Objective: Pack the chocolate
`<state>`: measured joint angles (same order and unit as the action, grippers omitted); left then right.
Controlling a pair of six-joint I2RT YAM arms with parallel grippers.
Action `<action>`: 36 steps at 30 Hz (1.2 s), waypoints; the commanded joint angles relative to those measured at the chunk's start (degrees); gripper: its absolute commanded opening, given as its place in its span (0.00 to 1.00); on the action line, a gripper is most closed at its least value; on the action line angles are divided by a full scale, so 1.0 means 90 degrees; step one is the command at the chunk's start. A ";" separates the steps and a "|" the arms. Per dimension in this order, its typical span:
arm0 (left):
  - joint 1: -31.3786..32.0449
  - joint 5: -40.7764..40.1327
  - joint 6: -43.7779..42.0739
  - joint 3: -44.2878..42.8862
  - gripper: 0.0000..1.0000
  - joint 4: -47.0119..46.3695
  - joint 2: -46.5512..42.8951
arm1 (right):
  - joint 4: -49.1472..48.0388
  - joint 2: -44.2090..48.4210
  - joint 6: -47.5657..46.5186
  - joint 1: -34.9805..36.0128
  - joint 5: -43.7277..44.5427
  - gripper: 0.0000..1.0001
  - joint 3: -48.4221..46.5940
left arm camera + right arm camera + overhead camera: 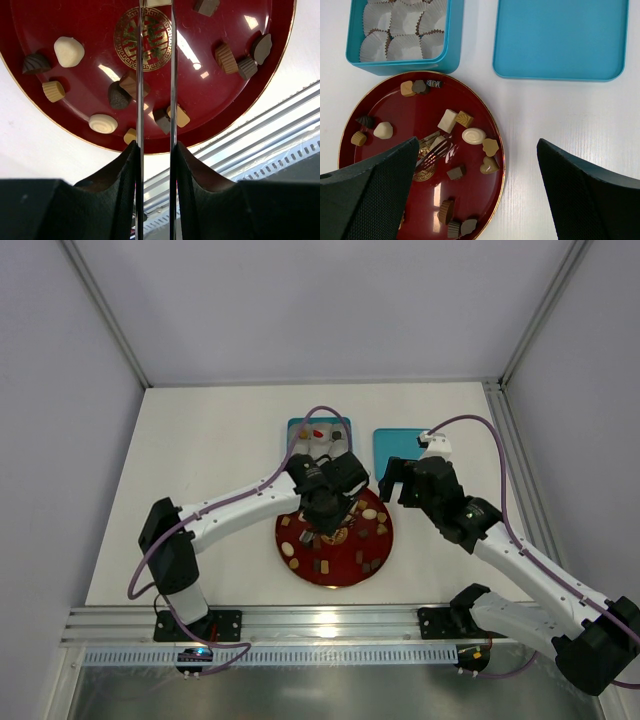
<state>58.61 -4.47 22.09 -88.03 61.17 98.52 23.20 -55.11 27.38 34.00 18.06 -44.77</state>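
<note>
Several chocolate pieces (473,135), dark brown, tan and cream-white, lie scattered on a round red plate (470,200) with a gold emblem. It also shows in the top view (383,540) and the left wrist view (75,95). My left gripper (328,525) hangs over the plate's centre. Its two thin metal blades (156,10) are closing on a cream-white chocolate (157,2) by the emblem. My right gripper (398,480) is open and empty above the plate's right edge (477,145).
An open blue box (402,62) of white paper cups (405,27) stands behind the plate. A red piece (319,433) sits in one cup. The blue lid (560,37) lies flat to the box's right. A metal rail (320,625) runs along the near edge.
</note>
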 commanded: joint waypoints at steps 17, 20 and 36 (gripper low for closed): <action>0.0041 -0.0490 -0.0101 -0.0629 0.25 0.0362 -0.0312 | -0.0166 0.0118 0.0073 -0.0018 0.0063 1.00 -0.0074; 0.0031 -0.0597 -0.0071 -0.0649 0.25 0.0352 -0.0370 | -0.0176 0.0098 0.0064 -0.0018 0.0063 1.00 -0.0084; -0.0759 -0.0656 -0.0052 -0.1302 0.26 0.0264 -0.0390 | -0.0166 0.0098 -0.0005 -0.0018 0.0083 1.00 -0.0142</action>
<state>53.93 -9.04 22.00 -95.61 64.20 97.32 23.20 -55.11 27.35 34.00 18.06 -44.77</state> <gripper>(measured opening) 0.303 0.996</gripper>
